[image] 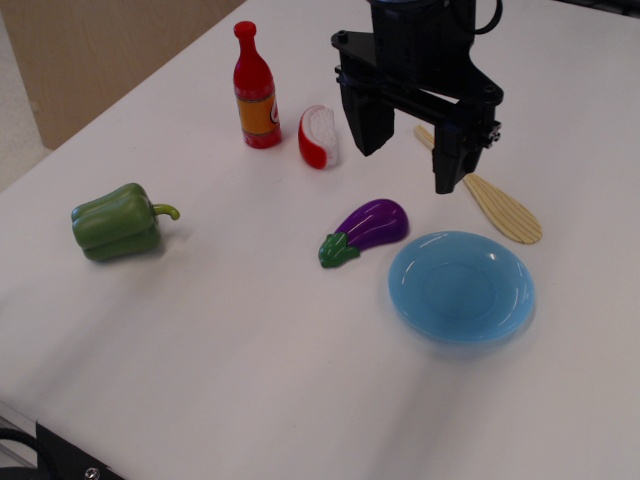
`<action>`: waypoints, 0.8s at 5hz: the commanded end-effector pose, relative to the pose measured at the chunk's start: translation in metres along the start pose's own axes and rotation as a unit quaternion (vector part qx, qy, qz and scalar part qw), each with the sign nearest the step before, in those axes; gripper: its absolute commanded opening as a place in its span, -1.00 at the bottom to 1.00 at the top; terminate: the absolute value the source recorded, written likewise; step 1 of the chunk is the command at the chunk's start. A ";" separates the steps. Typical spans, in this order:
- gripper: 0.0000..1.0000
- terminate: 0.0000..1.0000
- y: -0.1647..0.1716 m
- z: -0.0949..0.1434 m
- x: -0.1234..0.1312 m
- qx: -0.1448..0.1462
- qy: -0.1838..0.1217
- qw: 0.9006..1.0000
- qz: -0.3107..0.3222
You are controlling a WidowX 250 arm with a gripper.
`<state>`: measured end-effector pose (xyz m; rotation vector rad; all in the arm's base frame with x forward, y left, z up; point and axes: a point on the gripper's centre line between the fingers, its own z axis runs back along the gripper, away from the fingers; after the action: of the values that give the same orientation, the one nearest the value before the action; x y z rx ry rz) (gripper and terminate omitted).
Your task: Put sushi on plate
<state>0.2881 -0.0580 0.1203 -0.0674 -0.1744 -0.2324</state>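
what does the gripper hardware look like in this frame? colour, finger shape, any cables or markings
The gripper is all matte black: a blocky angular body with two thick, wedge-shaped fingers tapering downward. Small round bolt heads dot the body and the right-hand finger. Above it sits a dark cylindrical wrist section, with a black cable looping out at the top edge of the view. No logos or coloured markings are visible.

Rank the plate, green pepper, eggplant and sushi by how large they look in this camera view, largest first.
1. plate
2. green pepper
3. eggplant, close to the pepper in length but slimmer
4. sushi; it sits farther from the camera, so it may look smaller than it is
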 end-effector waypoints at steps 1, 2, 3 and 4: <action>1.00 -1.00 0.000 0.000 0.000 0.000 0.000 1.000 0.000; 1.00 -1.00 0.004 0.000 0.005 0.000 -0.005 1.000 0.021; 1.00 -1.00 0.021 -0.001 0.015 0.013 -0.023 0.998 0.059; 1.00 -1.00 0.046 -0.002 0.028 0.049 -0.038 0.989 0.137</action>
<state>0.3204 -0.0204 0.1062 0.0043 -0.2029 0.0686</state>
